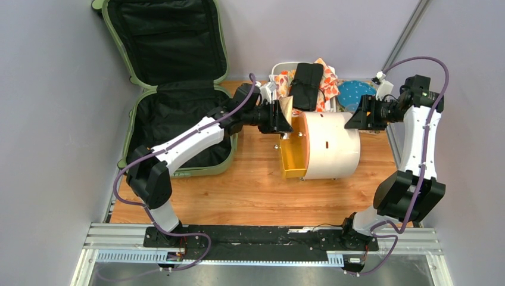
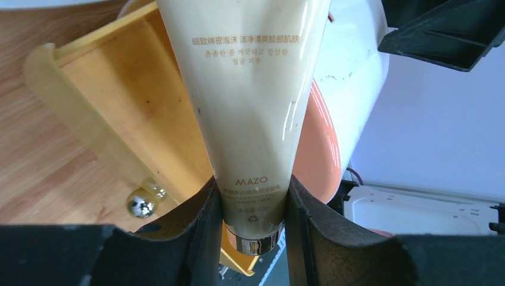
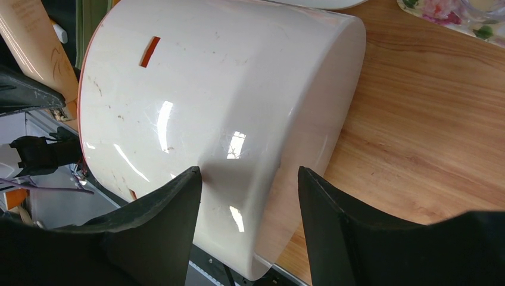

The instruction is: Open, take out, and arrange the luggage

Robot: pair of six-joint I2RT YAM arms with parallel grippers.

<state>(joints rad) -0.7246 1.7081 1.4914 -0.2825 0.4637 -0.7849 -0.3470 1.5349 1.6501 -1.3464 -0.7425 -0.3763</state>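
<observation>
Finds the luggage [image 1: 164, 44] open at the far left corner of the table [image 1: 238, 190], base flat on the wood, lid upright against the back wall, black lining exposed in both halves. Notes the left arm reaching across the base half toward the table centre.

Records the left gripper [image 2: 251, 187] clamped on a cream tube [image 2: 250, 89] just above its silver cap, a pad pressing each side, flat end pointing away from the wrist. Places the tube at the open end of a white cylinder [image 1: 330, 146] lying on its side mid-table, with an amber tray [image 2: 119, 83] jutting from that end and a chrome knob [image 2: 140, 205] on the tray.

Records the right gripper [image 3: 249, 179] at the closed end of the cylinder, fingers part open, holding nothing. Cannot tell whether either pad touches the shell.

Logs a white tub [image 1: 280, 67] behind the cylinder at the back edge, holding a black pouch [image 1: 306, 83] and a patterned cloth [image 1: 330, 80]. Logs a blue disc [image 1: 354, 92] just beside the tub, near the right wrist.
</observation>
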